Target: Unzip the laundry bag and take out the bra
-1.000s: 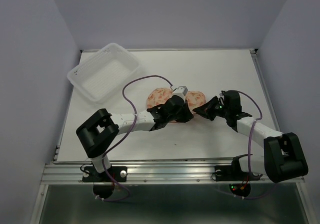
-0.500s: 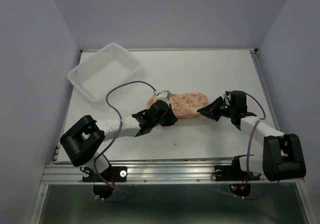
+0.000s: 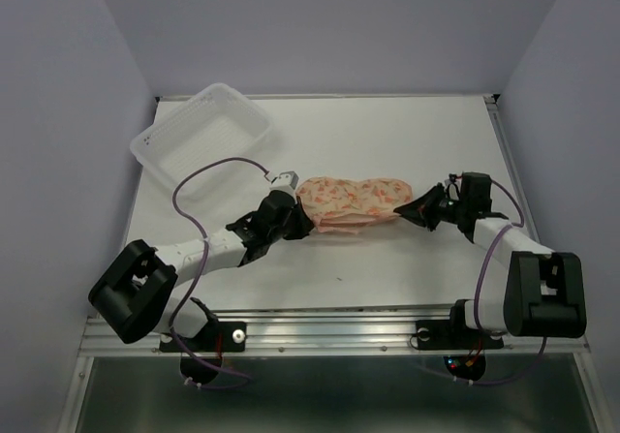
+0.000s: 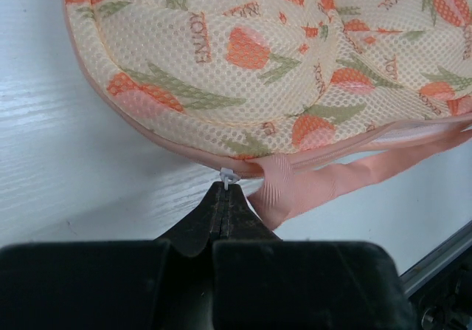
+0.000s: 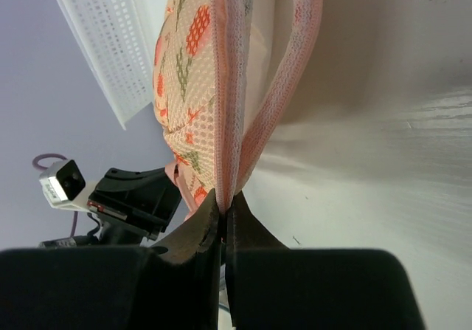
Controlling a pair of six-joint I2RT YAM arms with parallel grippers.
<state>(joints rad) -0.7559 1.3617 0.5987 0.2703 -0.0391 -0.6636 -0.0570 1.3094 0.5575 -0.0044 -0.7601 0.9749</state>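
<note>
The laundry bag (image 3: 354,199) lies stretched left to right in the middle of the table, cream-peach with orange prints. My left gripper (image 3: 295,222) is at its near left edge, shut on the small white zip pull (image 4: 227,176) by the pink edging, with the bag (image 4: 258,64) just beyond the tips. A pink strap (image 4: 317,186) hangs to the right of the pull. My right gripper (image 3: 412,210) is shut on the pink zip edging (image 5: 230,123) at the right end of the bag (image 5: 193,86). The bra is hidden.
A white perforated basket (image 3: 199,142) stands at the back left, tilted over the table edge; it also shows in the right wrist view (image 5: 103,35). The left arm's cable (image 3: 208,176) loops over the table near it. The table's near rail (image 3: 329,326) runs along the front.
My left gripper has slid left along the bag's near edge with the zip pull. My right gripper has drawn the right end outward. The bag now lies a little further right.
</note>
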